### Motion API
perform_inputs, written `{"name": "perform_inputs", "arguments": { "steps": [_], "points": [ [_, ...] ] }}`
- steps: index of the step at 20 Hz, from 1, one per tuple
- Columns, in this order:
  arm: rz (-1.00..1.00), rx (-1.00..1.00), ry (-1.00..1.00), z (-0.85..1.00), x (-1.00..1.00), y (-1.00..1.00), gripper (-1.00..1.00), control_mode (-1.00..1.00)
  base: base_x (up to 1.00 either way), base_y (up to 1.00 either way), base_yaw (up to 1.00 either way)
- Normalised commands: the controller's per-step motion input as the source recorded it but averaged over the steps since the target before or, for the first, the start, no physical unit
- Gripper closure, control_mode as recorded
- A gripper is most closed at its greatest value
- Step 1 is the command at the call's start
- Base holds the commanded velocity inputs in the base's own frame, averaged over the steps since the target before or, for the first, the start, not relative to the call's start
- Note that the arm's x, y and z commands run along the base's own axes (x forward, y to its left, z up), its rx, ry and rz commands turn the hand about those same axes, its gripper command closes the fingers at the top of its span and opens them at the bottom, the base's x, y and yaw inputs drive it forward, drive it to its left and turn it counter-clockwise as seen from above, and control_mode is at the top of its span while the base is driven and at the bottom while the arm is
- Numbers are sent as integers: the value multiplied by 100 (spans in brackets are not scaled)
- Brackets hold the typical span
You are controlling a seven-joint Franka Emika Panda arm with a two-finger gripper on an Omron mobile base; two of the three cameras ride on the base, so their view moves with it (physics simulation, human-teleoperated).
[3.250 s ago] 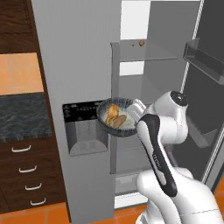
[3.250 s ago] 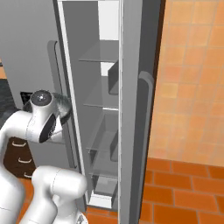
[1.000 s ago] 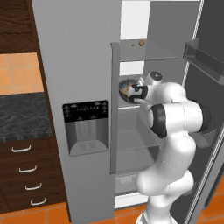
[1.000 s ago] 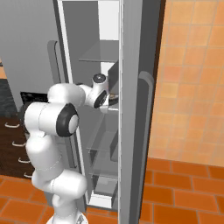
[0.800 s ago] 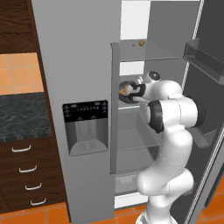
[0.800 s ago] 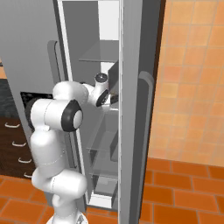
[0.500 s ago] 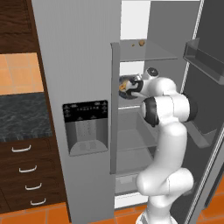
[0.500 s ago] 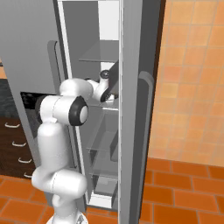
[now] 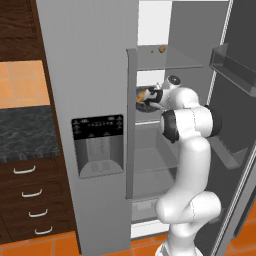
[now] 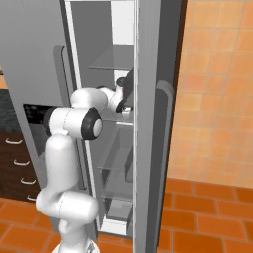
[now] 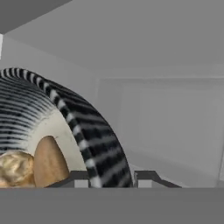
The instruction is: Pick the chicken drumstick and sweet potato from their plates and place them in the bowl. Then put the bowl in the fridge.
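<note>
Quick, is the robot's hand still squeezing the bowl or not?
End effector: its two tips straddle the ribbed bowl rim inside the fridge; whether they are pressing or have let go cannot be told.

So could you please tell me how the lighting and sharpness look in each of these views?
Left base view: flat, even light, the bowl small and soft-edged. Right base view: fridge interior shaded, no glare. Hand view: bowl rim close, blocky and blurred; back wall evenly grey.

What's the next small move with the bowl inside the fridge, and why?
Probably open the claw wider, then draw straight back. The bowl sits inside the fridge at shelf level with drumstick and sweet potato inside, and its rim lies between the claw's fingertips, so pulling away now could drag it.
</note>
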Motion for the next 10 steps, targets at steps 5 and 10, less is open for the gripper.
{"name": "perform_inputs", "arguments": {
  "steps": [5,10],
  "points": [
    [0,1,-13,9,-39,17,-100,-100,0,0,0],
    [0,0,-14,5,-88,13,-100,-100,0,0,0]
  ]
}}
